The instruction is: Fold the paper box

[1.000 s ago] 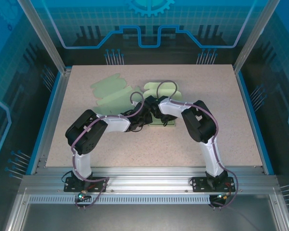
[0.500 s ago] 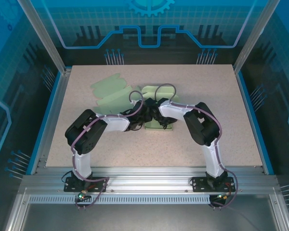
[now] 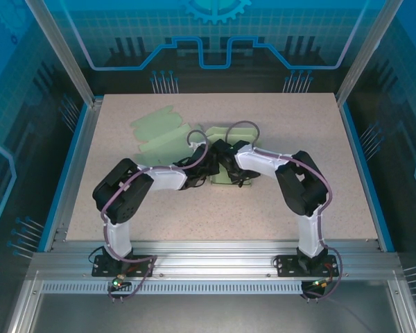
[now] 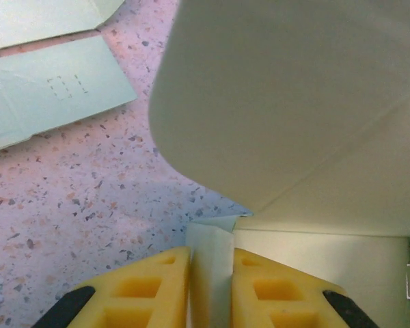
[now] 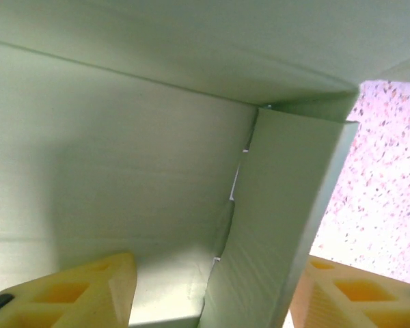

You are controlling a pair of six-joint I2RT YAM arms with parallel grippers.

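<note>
Left claw (image 3: 209, 166) and right claw (image 3: 227, 164) crowd the paper box (image 3: 222, 132) mid-table (image 3: 298, 125) in my overhead view, grips unreadable. A flat blank (image 3: 163, 132) lies to its left. On the left wrist I see yellow fingers (image 4: 150, 287) clamped on a thin flap (image 4: 210, 273). On the right wrist, jaws gape astride an upright wall (image 5: 287, 205), released.

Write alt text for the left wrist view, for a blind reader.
Two yellow fingers pinch a thin flap of the pale green paper box, whose broad rounded panel spreads across the upper right. To the left lies the speckled table, with a flat green sheet at the top left.
</note>
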